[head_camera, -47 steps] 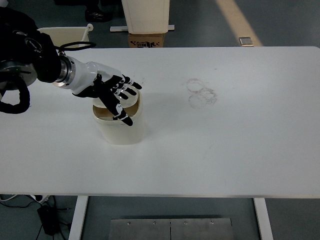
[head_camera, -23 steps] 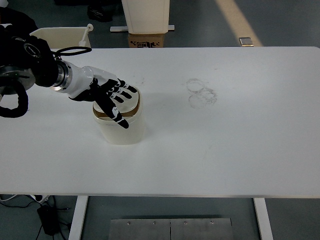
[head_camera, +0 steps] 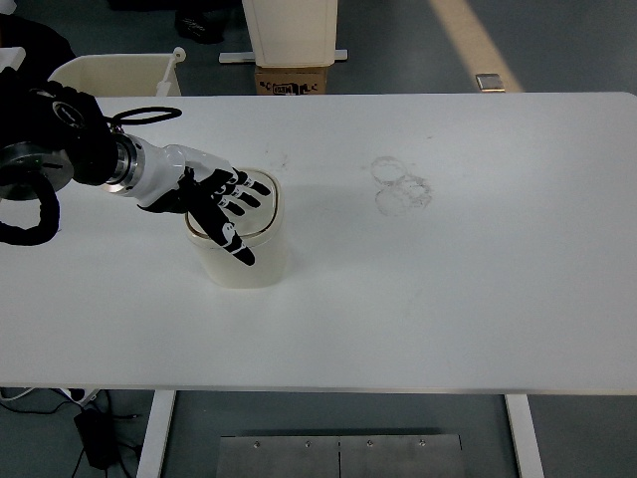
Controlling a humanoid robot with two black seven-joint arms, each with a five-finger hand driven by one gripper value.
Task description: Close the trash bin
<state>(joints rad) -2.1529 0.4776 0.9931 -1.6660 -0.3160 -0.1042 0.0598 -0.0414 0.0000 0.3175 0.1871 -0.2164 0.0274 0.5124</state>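
A small cream trash bin (head_camera: 246,261) stands on the white table (head_camera: 448,289), left of centre. My left hand (head_camera: 221,203) lies flat over the bin's top with its fingers spread, pressing on the swing lid (head_camera: 265,202), which looks level with the rim. The fingers hold nothing. Most of the lid is hidden under the hand. The black left arm comes in from the left edge. The right arm is out of view.
Faint ring marks (head_camera: 401,186) stain the table right of centre. Beyond the far edge stand a cream tub (head_camera: 114,73), a tall white bin (head_camera: 291,28) and a cardboard box (head_camera: 294,80) on the floor.
My left hand has drawn back to the left and come lower onto the bin's top. The dark opening seen under the lid earlier no longer shows.
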